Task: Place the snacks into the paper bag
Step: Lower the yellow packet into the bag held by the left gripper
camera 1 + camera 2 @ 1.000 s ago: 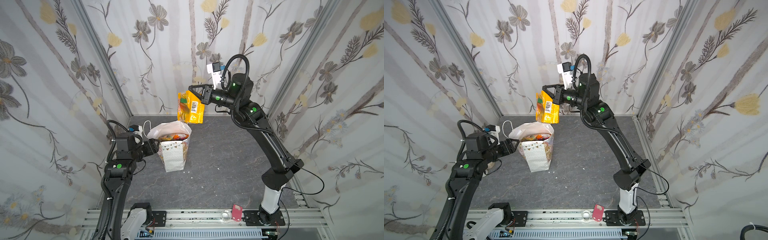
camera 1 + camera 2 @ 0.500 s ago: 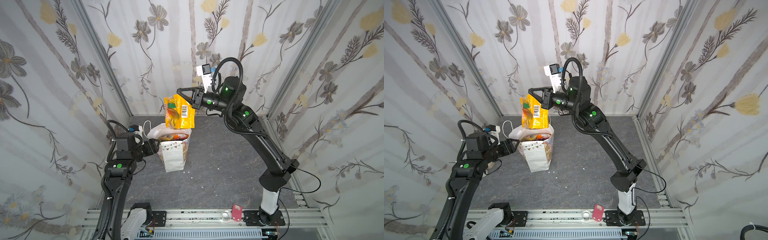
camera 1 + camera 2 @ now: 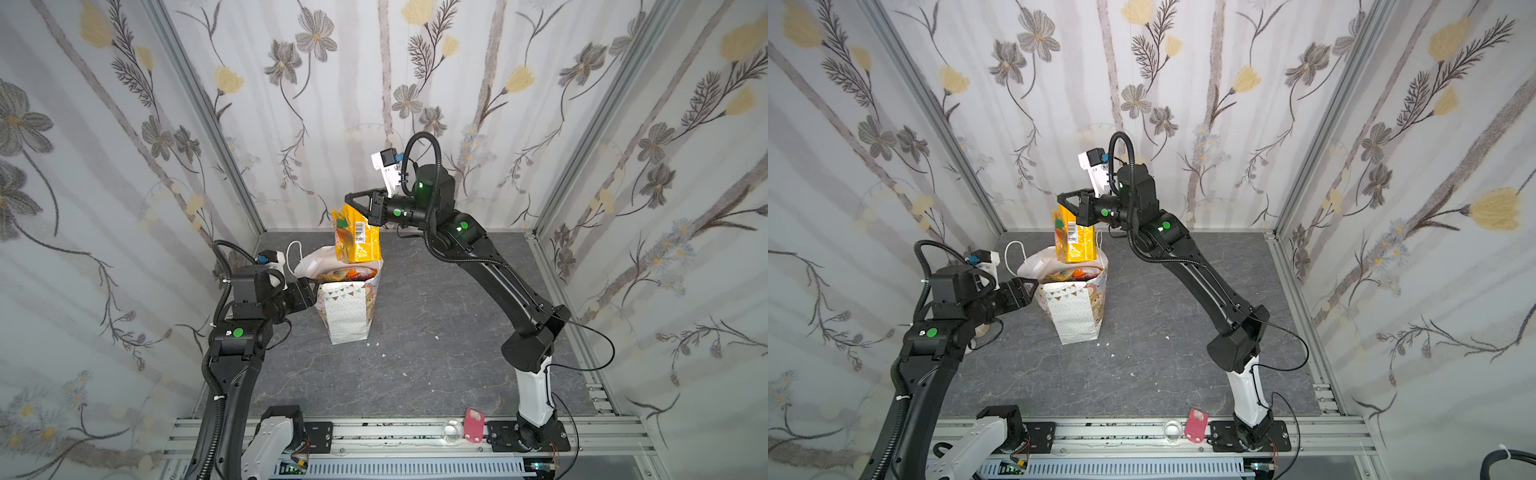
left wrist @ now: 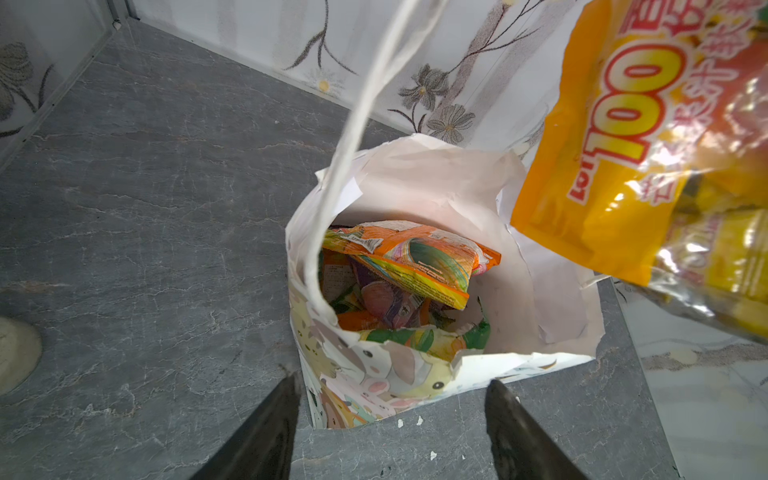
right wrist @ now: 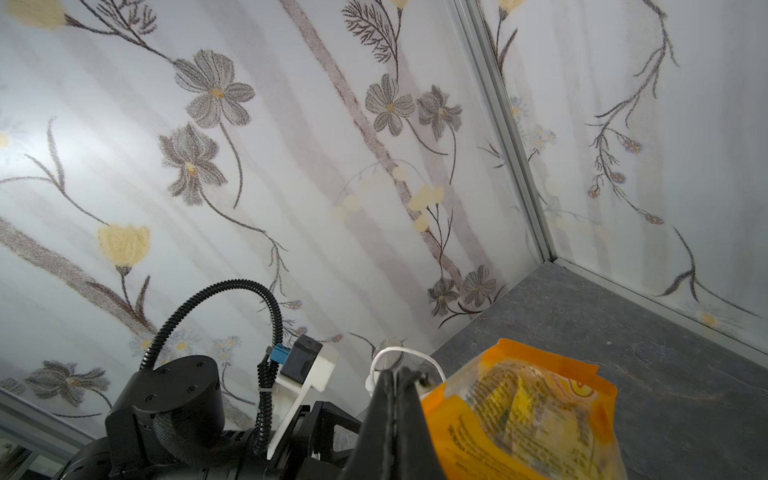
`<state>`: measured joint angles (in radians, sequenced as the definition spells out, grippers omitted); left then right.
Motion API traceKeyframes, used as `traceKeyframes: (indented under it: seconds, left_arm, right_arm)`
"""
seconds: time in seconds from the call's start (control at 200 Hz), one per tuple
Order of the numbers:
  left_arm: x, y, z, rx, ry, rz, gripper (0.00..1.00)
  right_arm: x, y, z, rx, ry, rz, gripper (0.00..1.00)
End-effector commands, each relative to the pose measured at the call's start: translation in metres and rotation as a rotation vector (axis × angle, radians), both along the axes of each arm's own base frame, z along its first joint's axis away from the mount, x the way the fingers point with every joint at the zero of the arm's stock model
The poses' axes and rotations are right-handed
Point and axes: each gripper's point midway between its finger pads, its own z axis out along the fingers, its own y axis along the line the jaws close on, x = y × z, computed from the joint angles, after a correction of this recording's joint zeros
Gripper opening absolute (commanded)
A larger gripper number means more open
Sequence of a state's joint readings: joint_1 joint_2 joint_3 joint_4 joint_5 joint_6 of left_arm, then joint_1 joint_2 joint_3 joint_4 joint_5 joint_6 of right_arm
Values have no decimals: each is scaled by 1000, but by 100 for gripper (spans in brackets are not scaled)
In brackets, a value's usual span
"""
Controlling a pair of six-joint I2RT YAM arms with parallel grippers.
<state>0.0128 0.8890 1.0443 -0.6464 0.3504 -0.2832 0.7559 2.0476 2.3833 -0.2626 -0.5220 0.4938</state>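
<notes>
Right gripper (image 3: 352, 201) clenched on glossy yellow-orange plastic packet (image 3: 358, 243) above white paper bag (image 3: 347, 311), left gripper (image 3: 314, 286) half-parted beside it, empty.

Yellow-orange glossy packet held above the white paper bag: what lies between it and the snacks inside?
Nothing. The left wrist view shows only bare inner wall of the white paper bag between the yellow-orange glossy packet and the orange snack packets.

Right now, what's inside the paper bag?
An orange packet lies atop a purple packet and a green packet in the paper bag; anything deeper is covered.
</notes>
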Motion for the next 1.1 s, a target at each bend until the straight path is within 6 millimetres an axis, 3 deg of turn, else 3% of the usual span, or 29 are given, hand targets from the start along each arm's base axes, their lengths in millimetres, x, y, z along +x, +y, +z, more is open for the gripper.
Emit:
traceKeyframes:
  seconds: [0.0,0.38,0.57,0.979,1.094]
  left_arm:
    - [3,3,3,19,-19,7,70]
    - [4,4,1,29,-18,8,70]
    - [6,3,0,30,-17,4,70]
    - [7,3,9,31,-35,2,70]
    - [7,3,10,31,-36,1,70]
  right_arm:
    - [-5,7,9,40,-76,63,0]
    - [-9,40,-40,32,20,264,0]
    - [-21,48,-46,71,75,388,0]
    - [26,35,-109,-143,135,140,0]
    - [32,28,-113,-186,125,76,7]
